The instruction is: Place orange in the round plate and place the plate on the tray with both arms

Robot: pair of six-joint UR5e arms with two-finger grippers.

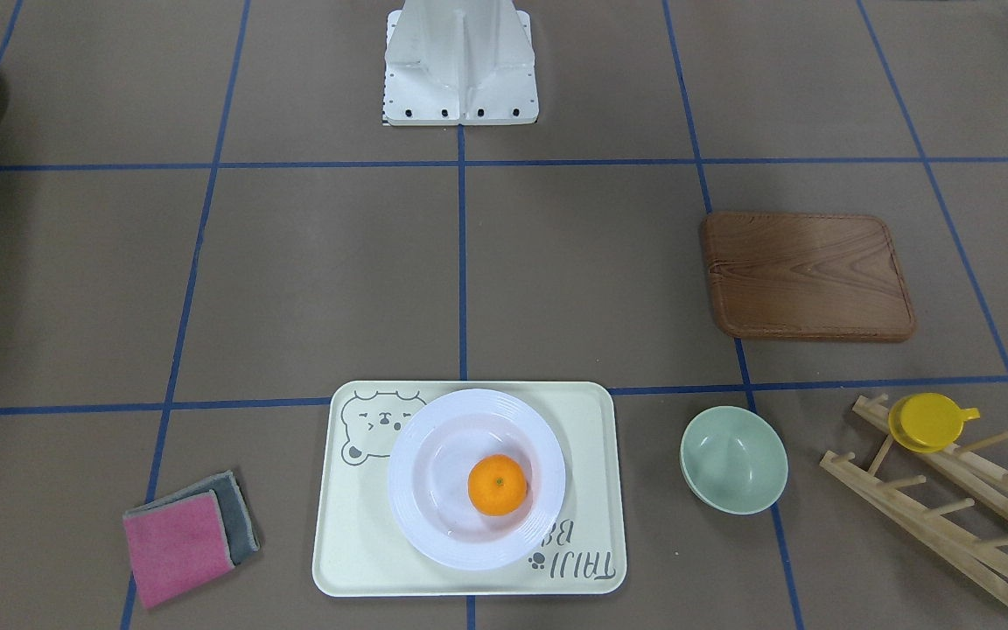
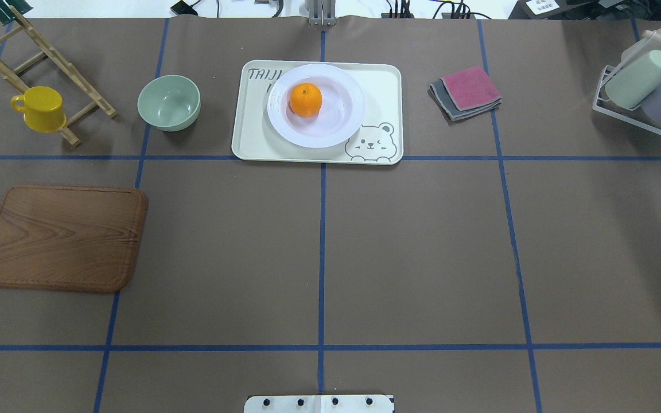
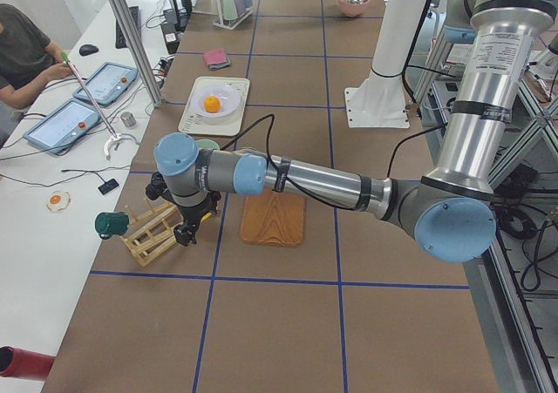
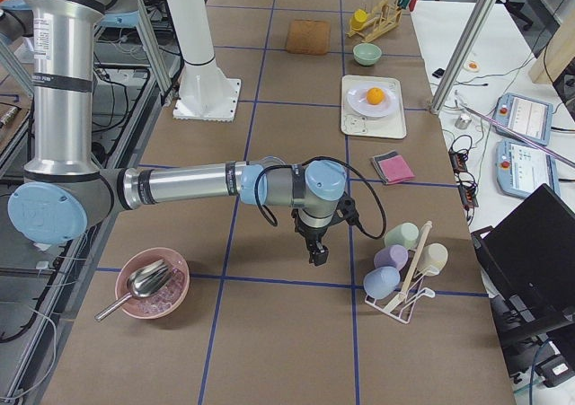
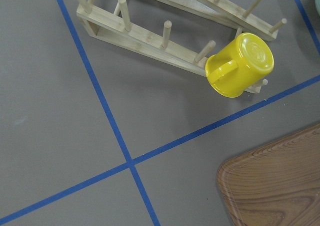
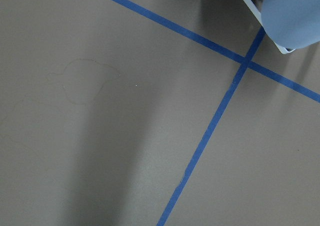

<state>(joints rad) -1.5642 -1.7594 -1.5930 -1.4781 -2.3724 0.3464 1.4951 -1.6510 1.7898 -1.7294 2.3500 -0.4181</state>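
pink and grey cloths (image 1: 185, 542) lie nearest in the front-facing view, just beside the tray (image 1: 587, 437). the round plate (image 1: 434, 534) sits on the tray, covering part of the bear print, and the orange (image 1: 497, 484) rests in its well, off-centre. both placements look done, so the job now is probably to keep the arms away from the load. a pale-green bowl (image 1: 734, 459) and a peg rack (image 1: 933, 516) with a yellow cup (image 1: 928, 422) crowd one side, with a wooden board (image 1: 806, 276) further back. the left gripper (image 3: 185, 227) hangs by that rack, so i would lift it straight up before any sideways move. the right gripper (image 4: 316, 250) hangs near a cup stand (image 4: 404, 284). both show only in the side views, so i cannot tell whether either is clenched or released. the table middle is bare.
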